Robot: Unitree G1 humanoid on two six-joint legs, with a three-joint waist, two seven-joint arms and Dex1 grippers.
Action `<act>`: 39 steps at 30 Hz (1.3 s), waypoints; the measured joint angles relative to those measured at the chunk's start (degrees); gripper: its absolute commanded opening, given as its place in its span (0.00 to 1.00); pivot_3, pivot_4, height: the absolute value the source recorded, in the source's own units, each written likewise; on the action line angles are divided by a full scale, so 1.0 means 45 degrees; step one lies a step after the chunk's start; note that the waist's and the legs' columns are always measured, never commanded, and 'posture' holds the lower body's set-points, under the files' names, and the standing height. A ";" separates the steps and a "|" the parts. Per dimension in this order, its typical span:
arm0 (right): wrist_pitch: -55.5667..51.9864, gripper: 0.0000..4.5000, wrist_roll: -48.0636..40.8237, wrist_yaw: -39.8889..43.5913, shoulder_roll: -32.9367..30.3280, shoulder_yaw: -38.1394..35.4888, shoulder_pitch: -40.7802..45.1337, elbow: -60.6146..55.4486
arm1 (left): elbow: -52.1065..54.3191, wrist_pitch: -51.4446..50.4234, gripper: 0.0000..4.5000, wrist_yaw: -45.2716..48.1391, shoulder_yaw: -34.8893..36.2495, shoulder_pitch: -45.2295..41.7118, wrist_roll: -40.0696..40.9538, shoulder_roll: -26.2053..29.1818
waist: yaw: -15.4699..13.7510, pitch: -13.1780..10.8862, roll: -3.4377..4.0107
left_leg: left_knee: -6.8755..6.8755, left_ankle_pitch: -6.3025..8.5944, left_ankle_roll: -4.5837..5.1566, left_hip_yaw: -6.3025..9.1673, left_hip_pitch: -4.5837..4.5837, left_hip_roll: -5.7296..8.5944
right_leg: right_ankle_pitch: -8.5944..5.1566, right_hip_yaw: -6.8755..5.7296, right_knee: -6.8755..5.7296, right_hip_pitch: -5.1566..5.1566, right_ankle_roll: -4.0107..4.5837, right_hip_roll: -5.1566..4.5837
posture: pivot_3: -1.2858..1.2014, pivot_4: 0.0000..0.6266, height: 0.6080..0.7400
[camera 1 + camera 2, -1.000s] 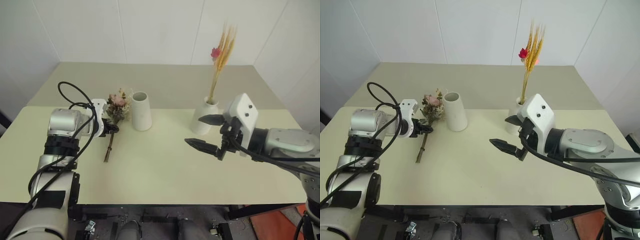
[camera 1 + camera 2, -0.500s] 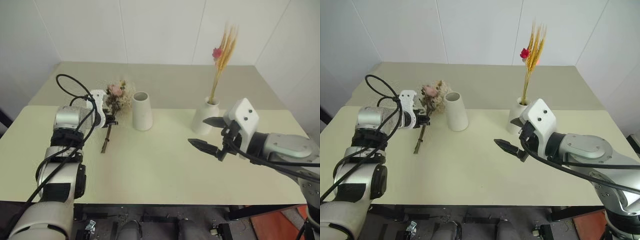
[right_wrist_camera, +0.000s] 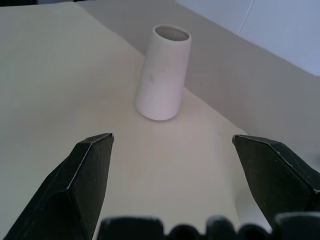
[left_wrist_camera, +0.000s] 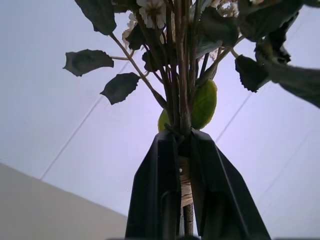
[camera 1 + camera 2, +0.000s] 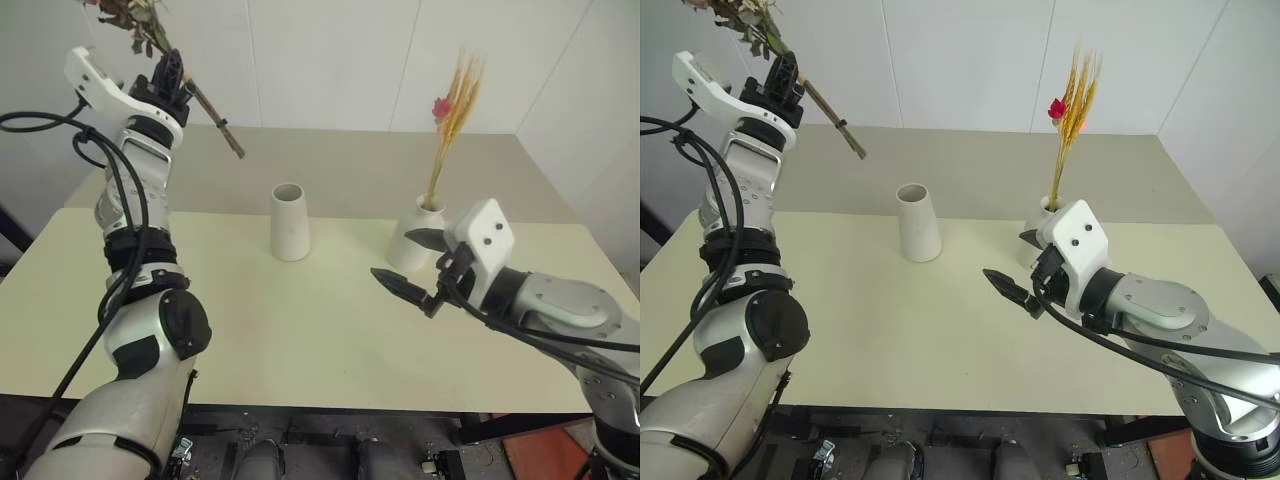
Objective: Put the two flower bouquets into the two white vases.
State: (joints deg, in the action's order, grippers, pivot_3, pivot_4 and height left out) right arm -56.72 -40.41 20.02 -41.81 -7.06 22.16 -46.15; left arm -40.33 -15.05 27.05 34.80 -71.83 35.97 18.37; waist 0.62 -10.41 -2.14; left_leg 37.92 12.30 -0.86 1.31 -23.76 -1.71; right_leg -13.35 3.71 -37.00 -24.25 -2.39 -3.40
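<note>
above table (image 5: 300, 320), left gripper (image 5: 172, 72) clamps bushy bouquet (image 4: 180, 75); right gripper (image 5: 415, 265) gapes empty.

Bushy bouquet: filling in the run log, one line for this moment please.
left claw shut on bushy bouquet, raised | cone vase empty | wheat bunch in bottle vase | right claw open

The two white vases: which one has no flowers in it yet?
The tapered cone vase near the table's middle stands empty; the bottle-shaped vase already holds the golden wheat-like bunch.
</note>
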 measured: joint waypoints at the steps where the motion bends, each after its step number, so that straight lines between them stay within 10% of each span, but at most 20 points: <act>1: 0.0006 1.00 0.0078 -0.0053 0.0060 0.0000 -0.0127 -0.0079 | -0.0071 0.0027 0.01 0.0433 0.0009 -0.0008 0.0200 -0.0098 | 0.0012 0.0000 0.0000 | 0.0000 0.0000 0.0000 0.0000 -0.0002 0.0000 | 0.0000 0.0000 0.0001 -0.0003 0.0000 0.0000 | 0.52 0.24 1.00; 32: 0.0068 1.00 0.0978 -0.0990 0.0623 -0.0296 -0.1115 -0.0980 | -0.2669 0.3796 0.01 0.4951 -0.4156 0.0979 -0.2941 -0.0361 | 0.0071 0.0001 0.0000 | -0.0001 0.0000 0.0002 0.0004 0.0005 -0.0003 | -0.0001 0.0003 -0.0008 -0.0002 0.0000 0.0010 | 0.52 0.24 1.00; 39: 0.0066 1.00 0.0979 -0.0925 0.0493 -0.0362 -0.1089 -0.0972 | -0.1440 0.3598 0.50 0.6117 -0.4398 0.1517 -0.2886 -0.0385 | 0.0070 0.0001 0.0000 | -0.0001 0.0000 0.0002 0.0004 0.0004 -0.0003 | -0.0001 0.0003 -0.0006 -0.0001 0.0000 0.0010 | 0.52 0.24 1.00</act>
State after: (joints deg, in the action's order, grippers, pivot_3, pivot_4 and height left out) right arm -56.42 -36.01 15.86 -39.59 -8.69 17.26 -50.52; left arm -46.80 1.14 54.58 15.01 -65.00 22.98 16.63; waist 0.94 -10.40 -2.14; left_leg 37.92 12.30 -0.85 1.33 -23.74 -1.72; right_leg -13.36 3.72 -37.03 -24.26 -2.39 -3.35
